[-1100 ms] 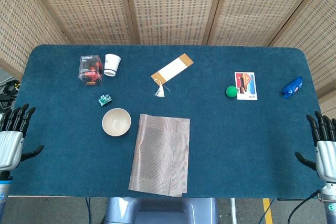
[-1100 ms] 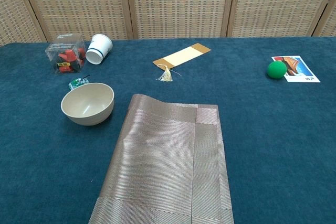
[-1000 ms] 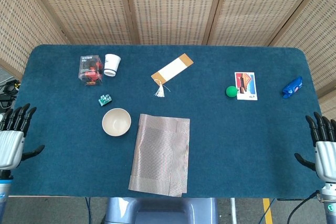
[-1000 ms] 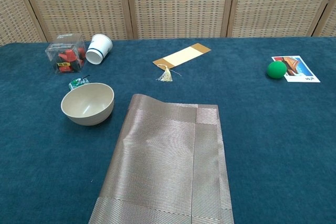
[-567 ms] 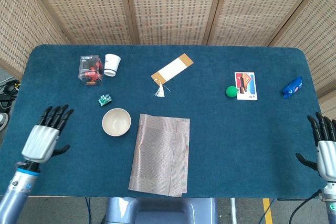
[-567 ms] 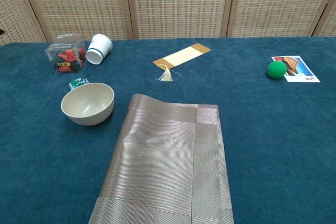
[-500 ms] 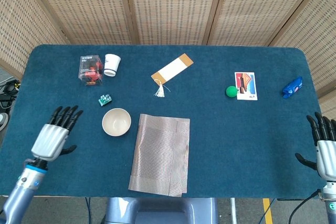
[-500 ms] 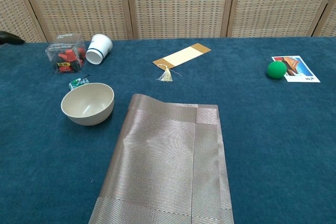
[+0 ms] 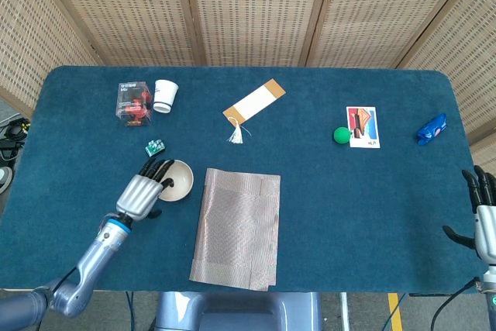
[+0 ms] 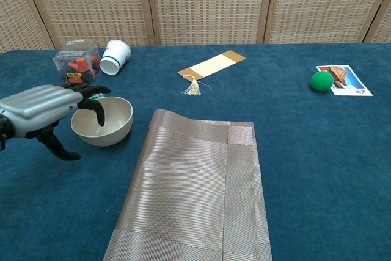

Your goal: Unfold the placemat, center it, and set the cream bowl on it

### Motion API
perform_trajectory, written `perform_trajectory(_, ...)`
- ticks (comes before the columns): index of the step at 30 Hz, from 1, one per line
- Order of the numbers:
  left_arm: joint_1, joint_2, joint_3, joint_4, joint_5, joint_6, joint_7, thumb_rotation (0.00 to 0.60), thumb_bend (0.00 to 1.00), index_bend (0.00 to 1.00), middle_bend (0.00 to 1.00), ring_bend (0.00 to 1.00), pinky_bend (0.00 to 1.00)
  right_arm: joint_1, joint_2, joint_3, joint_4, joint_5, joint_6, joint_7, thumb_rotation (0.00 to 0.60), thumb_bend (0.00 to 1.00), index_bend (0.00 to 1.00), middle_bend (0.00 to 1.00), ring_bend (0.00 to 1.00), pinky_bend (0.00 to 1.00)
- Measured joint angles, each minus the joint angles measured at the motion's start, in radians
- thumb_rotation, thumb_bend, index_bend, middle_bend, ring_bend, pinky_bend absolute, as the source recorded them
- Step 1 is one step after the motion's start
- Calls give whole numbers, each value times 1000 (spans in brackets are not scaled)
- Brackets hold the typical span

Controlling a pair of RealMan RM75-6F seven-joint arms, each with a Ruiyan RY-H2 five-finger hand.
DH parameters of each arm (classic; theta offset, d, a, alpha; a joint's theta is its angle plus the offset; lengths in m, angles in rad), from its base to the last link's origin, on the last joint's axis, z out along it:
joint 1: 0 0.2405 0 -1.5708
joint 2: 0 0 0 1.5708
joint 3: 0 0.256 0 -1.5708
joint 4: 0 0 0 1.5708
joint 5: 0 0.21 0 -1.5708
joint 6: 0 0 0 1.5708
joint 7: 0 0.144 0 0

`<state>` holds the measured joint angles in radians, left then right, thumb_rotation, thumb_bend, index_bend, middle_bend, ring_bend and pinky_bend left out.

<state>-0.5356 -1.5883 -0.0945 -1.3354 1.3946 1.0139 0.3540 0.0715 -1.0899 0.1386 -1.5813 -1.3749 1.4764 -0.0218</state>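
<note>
Left hand [image 10: 43, 109] is hovering at the cream bowl [image 10: 109, 121], fingers apart and curling over its near rim, possibly touching it. The folded placemat [image 9: 236, 228] is lying just right of the bowl. Right hand [image 9: 486, 221] is hovering spread-fingered at the table's [image 9: 372, 199] right edge.

Head view high above, looking down on whole table [image 9: 325, 215], chest view low, nearer, facing the screens, both sharing placemat [image 10: 195, 187]

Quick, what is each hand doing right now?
Left hand: open, fingers reaching over the cream bowl rim, holding nothing.
Right hand: open, holding nothing, at the table edge.
</note>
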Motion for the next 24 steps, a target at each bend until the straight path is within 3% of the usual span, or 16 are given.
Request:
perform_trajectory(4,-21,-43,-1,68,1,-13,-22,600,385,607,0,0,0,1,-2,0,2,2,-3,-1,600,0,0,0,0,0)
perform_trajectory(9,-43,-78,-6,122,1,-18,-47,600,402,739,0,0,0,2,-4,0,4,6,-7,-2,600,0,0,0,0,0)
perform_trajectory(17,-47,-60,-26,137,-1,24,-57,600,403,765,0,0,0,5,-7,-1,7,10,-17,-3,600,0,0,0,0,0)
perform_trajectory(24,-27,41,-71,118,-28,78,-100,600,403,757,0,0,0,4,-6,-4,3,2,-15,-1,600,0,0,0,0,0)
